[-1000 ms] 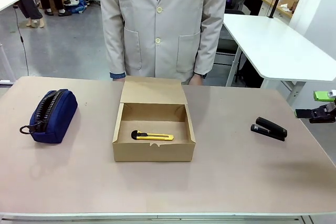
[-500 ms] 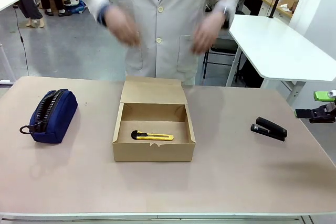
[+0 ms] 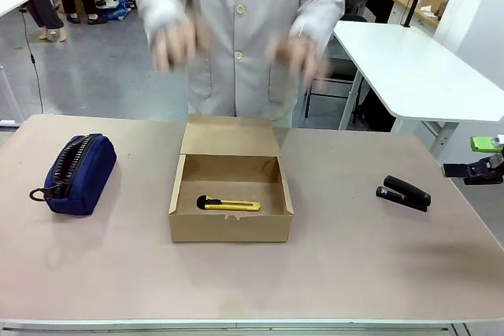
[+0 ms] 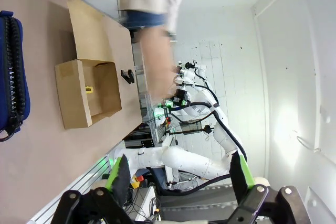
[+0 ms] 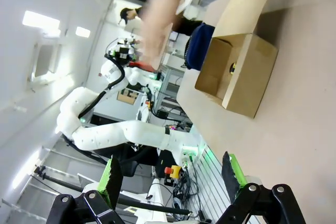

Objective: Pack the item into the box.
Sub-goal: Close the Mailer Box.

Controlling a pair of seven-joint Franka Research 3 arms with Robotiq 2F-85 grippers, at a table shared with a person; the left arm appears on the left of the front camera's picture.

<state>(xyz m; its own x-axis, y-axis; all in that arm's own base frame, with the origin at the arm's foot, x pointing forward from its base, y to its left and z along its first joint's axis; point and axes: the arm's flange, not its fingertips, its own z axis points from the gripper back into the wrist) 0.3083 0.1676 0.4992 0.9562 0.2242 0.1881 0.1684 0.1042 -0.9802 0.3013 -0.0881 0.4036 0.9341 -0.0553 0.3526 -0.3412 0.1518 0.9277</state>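
The brown cardboard box stands mid-table with its flap lid folded back toward the person. Inside on its floor lies the yellow utility knife, black tip to the left. My right gripper hovers open past the table's right edge, far from the box. In the right wrist view the gripper holds nothing, with the box far off. My left gripper is also open and holds nothing; the box and knife sit far beyond it. The person's hands are raised above the box, blurred.
A navy zipped pouch lies at the table's left. A black stapler rests at the right, close to my right gripper. Bare tabletop spreads in front of the box. The person stands at the far edge.
The person's hands have come up from behind the table to chest height and are moving. Box, knife and both grippers have stayed put.
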